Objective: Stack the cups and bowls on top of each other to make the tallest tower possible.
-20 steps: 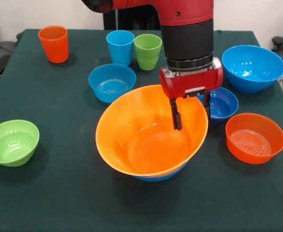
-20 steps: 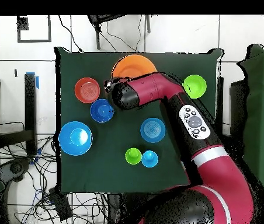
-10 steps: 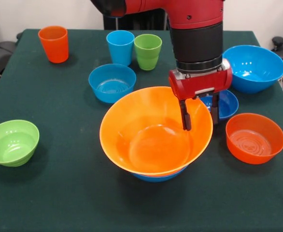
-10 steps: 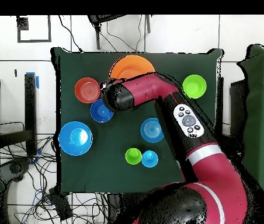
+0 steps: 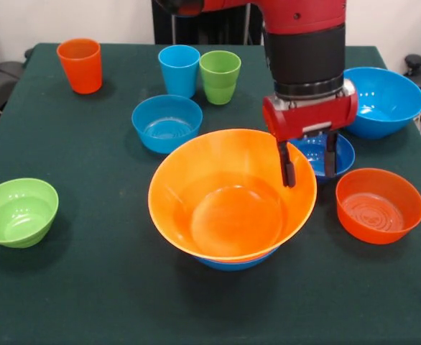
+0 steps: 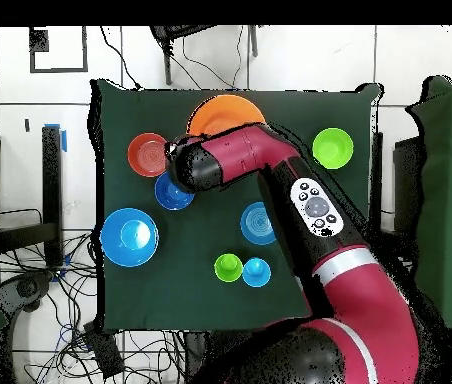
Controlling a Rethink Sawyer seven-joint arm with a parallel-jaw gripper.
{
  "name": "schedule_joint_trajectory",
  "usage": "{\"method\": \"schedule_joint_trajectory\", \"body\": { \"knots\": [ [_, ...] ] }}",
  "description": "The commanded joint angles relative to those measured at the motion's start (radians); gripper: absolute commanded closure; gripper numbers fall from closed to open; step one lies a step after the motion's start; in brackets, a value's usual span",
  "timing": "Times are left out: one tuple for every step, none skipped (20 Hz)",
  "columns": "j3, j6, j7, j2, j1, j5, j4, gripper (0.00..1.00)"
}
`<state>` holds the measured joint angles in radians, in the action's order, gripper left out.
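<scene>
Fingers: the fingers (image 5: 309, 162) hang spread and hold nothing; one black tip (image 5: 288, 165) shows against the inside of the big orange bowl's far wall, the other over the small dark blue bowl (image 5: 318, 153), so they seem to straddle the rim between the two.
Tower: the big orange bowl (image 5: 225, 208) sits nested in a bright blue bowl (image 5: 236, 262), only a sliver of which shows beneath it; nothing rests inside it yet.
Risk at the rim: a sideways move at this height could catch the orange rim and tip or drag the pile.
Risk at the dark blue bowl: it lies just beside the tower, so closing on its wall could nudge the tower too.
Other pieces: large blue bowl (image 5: 376, 100), small orange bowl (image 5: 379, 205), light blue bowl (image 5: 167, 122), green bowl (image 5: 16, 212), and three cups (image 5: 179, 70) stand apart on the tabletop (image 5: 88, 287).
Hard to make out: in the overhead view the arm (image 6: 270, 165) covers the fingers and part of the tower; tip height above the rim cannot be judged.
</scene>
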<state>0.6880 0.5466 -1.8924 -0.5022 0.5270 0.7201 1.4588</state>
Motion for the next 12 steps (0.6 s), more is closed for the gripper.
{"method": "schedule_joint_trajectory", "body": {
  "knots": [
    [-0.031, 0.224, 0.091, -0.259, -0.012, -0.088, 0.129, 0.0],
    [-0.034, 0.262, 0.1, -0.283, -0.021, -0.102, 0.126, 0.0],
    [-0.034, 0.276, 0.109, -0.291, -0.023, -0.105, 0.123, 0.0],
    [-0.037, 0.308, 0.119, -0.305, -0.032, -0.111, 0.116, 0.0],
    [-0.039, 0.32, 0.127, -0.308, -0.035, -0.109, 0.112, 0.0],
    [-0.039, 0.346, 0.142, -0.317, -0.043, -0.108, 0.104, 0.0],
    [-0.039, 0.356, 0.151, -0.317, -0.044, -0.103, 0.099, 0.0],
    [-0.036, 0.372, 0.157, -0.325, -0.044, -0.106, 0.097, 0.0],
    [-0.034, 0.387, 0.163, -0.332, -0.043, -0.108, 0.094, 0.0],
    [-0.033, 0.408, 0.147, -0.352, -0.04, -0.126, 0.093, 0.0],
    [-0.029, 0.427, 0.14, -0.368, -0.037, -0.142, 0.096, 0.0],
    [-0.019, 0.473, 0.137, -0.388, -0.031, -0.176, 0.091, 0.0]
  ]
}}
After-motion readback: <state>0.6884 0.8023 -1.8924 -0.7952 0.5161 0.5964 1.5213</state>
